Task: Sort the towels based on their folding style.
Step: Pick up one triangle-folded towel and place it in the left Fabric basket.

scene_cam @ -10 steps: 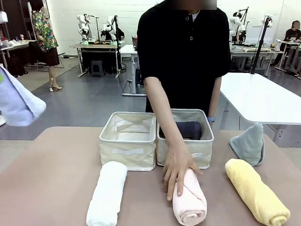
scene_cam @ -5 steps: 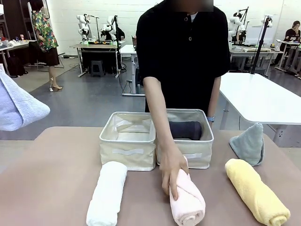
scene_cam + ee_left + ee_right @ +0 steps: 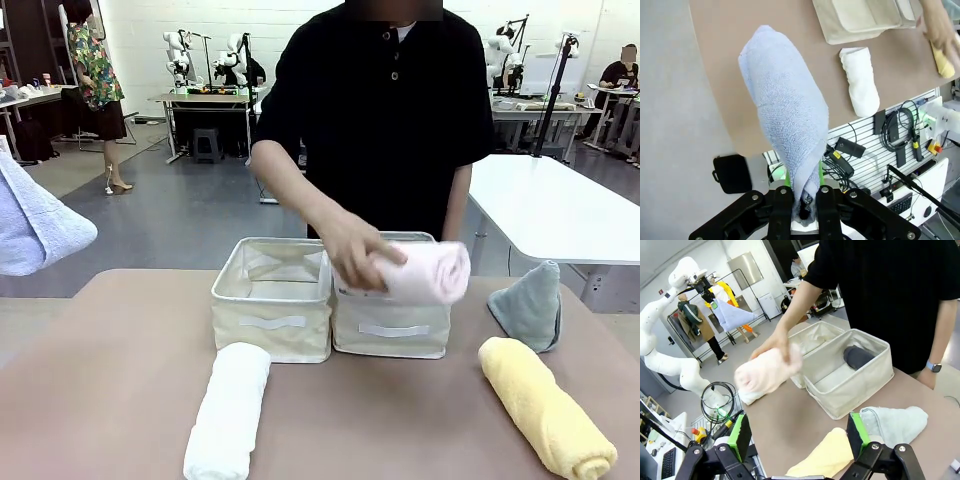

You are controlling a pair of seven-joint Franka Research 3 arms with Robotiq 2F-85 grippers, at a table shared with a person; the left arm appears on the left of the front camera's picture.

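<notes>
My left claw point(image 3: 802, 200) was clamped shut on the narrow tail of the lavender-blue towel point(image 3: 782, 110). The towel was a cone of looped terry widening away from my fingertips, and I held it in the air by the tabletop's point(image 3: 740, 75) edge, touching nothing else. Well beyond its tip the white towel point(image 3: 860, 80) lay on the tabletop as a plump roll. A stretch of bare brown surface ran between that roll and the edge.

My right claw point(image 3: 799, 437) stood wide open with the green pads far apart, gripping nothing. The yellow towel point(image 3: 825, 455), a fluffy roll, lay just below and between my fingers. The grey-green towel point(image 3: 895, 420), folded to a soft cone, lay beside my right finger. Ahead of this claw was open tabletop, then the nearer of two cream fabric baskets point(image 3: 850, 375), soft-walled and square. The dark grey towel point(image 3: 857, 356) lay rolled inside it. The person's hand point(image 3: 772, 347) gripped the pink towel point(image 3: 767, 372), a thick roll, in the air near the baskets' rims and off the tabletop.
</notes>
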